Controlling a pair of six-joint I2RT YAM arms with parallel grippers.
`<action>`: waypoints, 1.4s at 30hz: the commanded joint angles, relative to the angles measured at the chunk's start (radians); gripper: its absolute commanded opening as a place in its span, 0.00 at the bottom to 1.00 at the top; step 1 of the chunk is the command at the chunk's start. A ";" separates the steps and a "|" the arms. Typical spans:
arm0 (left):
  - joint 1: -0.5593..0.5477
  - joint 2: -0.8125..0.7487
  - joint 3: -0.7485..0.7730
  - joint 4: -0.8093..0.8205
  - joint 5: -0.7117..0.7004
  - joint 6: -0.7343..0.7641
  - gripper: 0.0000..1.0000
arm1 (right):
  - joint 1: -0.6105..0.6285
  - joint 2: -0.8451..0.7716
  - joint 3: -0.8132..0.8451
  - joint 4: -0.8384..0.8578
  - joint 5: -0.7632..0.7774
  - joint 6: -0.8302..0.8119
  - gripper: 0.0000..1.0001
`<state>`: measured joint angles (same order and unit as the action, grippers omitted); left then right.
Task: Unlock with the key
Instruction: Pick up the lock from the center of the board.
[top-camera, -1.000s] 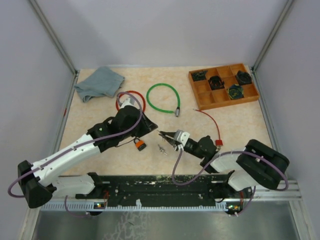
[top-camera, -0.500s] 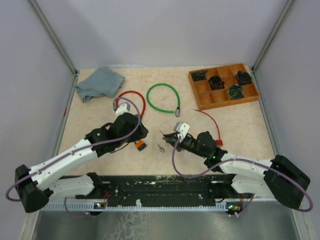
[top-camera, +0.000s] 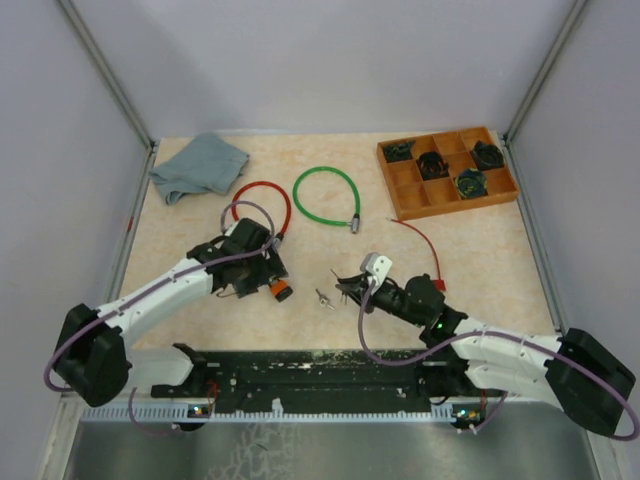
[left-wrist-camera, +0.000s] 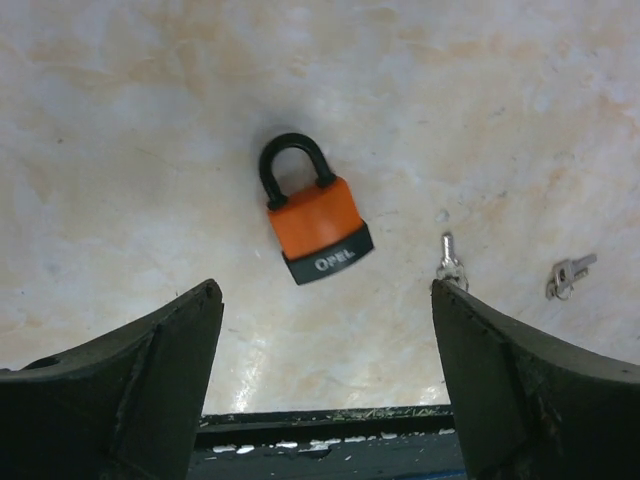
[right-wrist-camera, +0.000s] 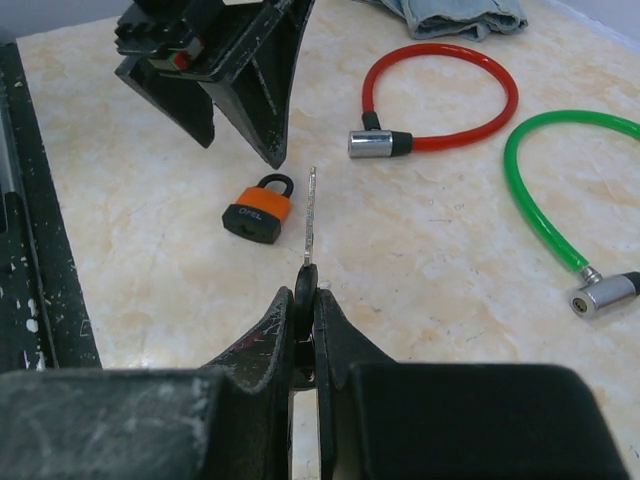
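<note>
The key (right-wrist-camera: 312, 215) is clamped by its head between the closed fingers of the right gripper (right-wrist-camera: 306, 290). Its blade sticks straight out ahead of the tips and is kept clear of the table. Just past the blade's tip and slightly to its left, the orange padlock (right-wrist-camera: 260, 212) is laid flat on the table, shackle closed, touched by nothing. The left gripper (left-wrist-camera: 325, 300) is held over the table just beyond the padlock, its fingers spread wide with nothing between them. In the left wrist view the padlock is seen just ahead of that gap, slanted, its shackle pointing away. Off to the right of those fingers, loose keys (left-wrist-camera: 447, 262) are scattered on the table. Farther out from the right gripper's tips, a red cable lock (right-wrist-camera: 380, 146) is laid, and a green cable lock (right-wrist-camera: 600, 295) to its right. Farthest off are a cloth (top-camera: 200, 165) and a wooden tray (top-camera: 388, 180).
</note>
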<state>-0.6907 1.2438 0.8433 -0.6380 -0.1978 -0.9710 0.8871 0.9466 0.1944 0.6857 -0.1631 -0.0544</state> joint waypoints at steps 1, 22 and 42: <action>0.112 0.056 -0.064 0.092 0.202 -0.014 0.88 | -0.003 -0.024 -0.001 0.058 0.000 0.025 0.00; 0.087 0.559 0.302 -0.263 0.112 0.022 0.55 | -0.002 -0.018 0.000 0.072 -0.034 0.043 0.00; -0.183 0.744 0.738 -0.777 -0.669 0.095 0.00 | -0.001 -0.081 -0.008 0.046 -0.018 0.047 0.00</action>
<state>-0.8822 1.9926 1.5860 -1.3262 -0.6865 -0.9020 0.8871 0.8806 0.1894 0.6880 -0.1848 -0.0147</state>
